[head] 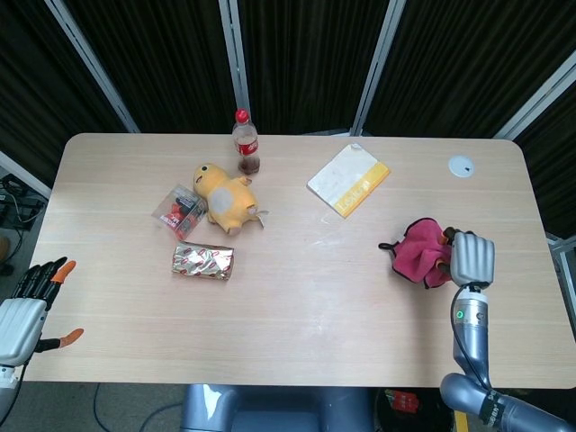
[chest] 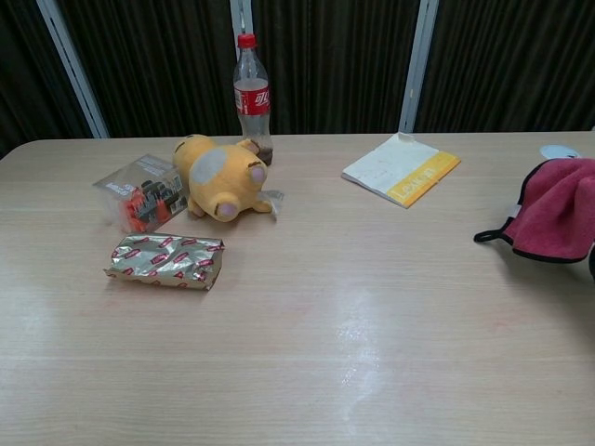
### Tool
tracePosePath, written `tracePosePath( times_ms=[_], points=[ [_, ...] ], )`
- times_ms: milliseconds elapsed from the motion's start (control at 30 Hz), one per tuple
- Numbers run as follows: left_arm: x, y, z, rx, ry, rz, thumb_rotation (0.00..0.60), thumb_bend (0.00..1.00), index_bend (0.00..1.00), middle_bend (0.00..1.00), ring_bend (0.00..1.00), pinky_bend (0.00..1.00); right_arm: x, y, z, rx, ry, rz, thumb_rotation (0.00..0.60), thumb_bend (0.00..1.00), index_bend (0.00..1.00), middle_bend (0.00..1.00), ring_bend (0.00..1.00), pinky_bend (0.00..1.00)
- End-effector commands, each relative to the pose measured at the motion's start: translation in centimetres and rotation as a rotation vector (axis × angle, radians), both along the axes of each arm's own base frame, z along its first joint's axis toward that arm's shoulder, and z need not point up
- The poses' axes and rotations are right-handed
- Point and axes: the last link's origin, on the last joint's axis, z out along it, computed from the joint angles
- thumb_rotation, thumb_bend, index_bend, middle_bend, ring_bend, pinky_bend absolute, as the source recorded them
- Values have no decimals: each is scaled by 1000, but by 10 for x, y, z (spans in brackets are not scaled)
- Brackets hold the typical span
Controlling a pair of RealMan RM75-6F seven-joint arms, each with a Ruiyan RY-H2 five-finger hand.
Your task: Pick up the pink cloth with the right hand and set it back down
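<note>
The pink cloth (head: 417,252) with black trim hangs bunched from my right hand (head: 472,259), which grips it at the cloth's right side, near the table's right edge. In the chest view the pink cloth (chest: 559,210) shows at the far right, lifted off the tabletop, its lower edge drooping; the hand itself is almost wholly out of that frame. My left hand (head: 24,309) hovers off the table's front left corner, fingers spread, holding nothing.
A cola bottle (head: 245,142), a yellow plush toy (head: 223,197), a clear snack packet (head: 180,211) and a silver foil packet (head: 203,261) lie at the left centre. A white and yellow booklet (head: 348,179) and a small white disc (head: 461,166) lie further back right.
</note>
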Motion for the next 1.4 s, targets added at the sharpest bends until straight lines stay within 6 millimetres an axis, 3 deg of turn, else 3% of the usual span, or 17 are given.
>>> tracePosePath(
  times_ms=[33,233,300,400,567,667,967,1067,1300,1400],
  points=[
    [0,0,0,2,1,-3,600,0,40,0,0,0,3,17,17,16,32,50,600,422,697,602,485,716],
    [0,-1,0,6,4,-6,600,0,40,0,0,0,0,39,30,57,44,68,600,413,675,586,462,716],
    [1,-1,0,8,6,-10,600,0,40,0,0,0,0,48,29,94,28,71,600,368,614,541,416,710],
    [0,-1,-1,10,7,-11,600,0,40,0,0,0,3,59,28,141,4,89,600,263,451,388,273,672],
    [1,-1,-1,15,7,-12,600,0,39,0,0,0,4,70,26,188,-19,108,600,108,209,97,14,415],
    [0,-1,0,20,9,-16,600,0,37,0,0,0,3,75,30,198,-20,96,600,52,128,5,0,309],
    [0,-1,0,19,11,-12,600,0,29,0,0,0,-5,97,63,145,28,99,600,29,104,0,0,222],
    [0,-1,1,20,13,-15,600,0,25,0,0,0,-12,117,80,132,81,117,600,28,98,0,0,201],
    [2,-3,1,23,18,-28,600,0,2,0,0,0,-25,155,96,126,216,257,600,23,52,0,0,169],
    [3,-5,0,22,28,-45,600,0,0,0,0,0,-30,165,97,117,197,280,600,8,9,0,0,159]
  ],
)
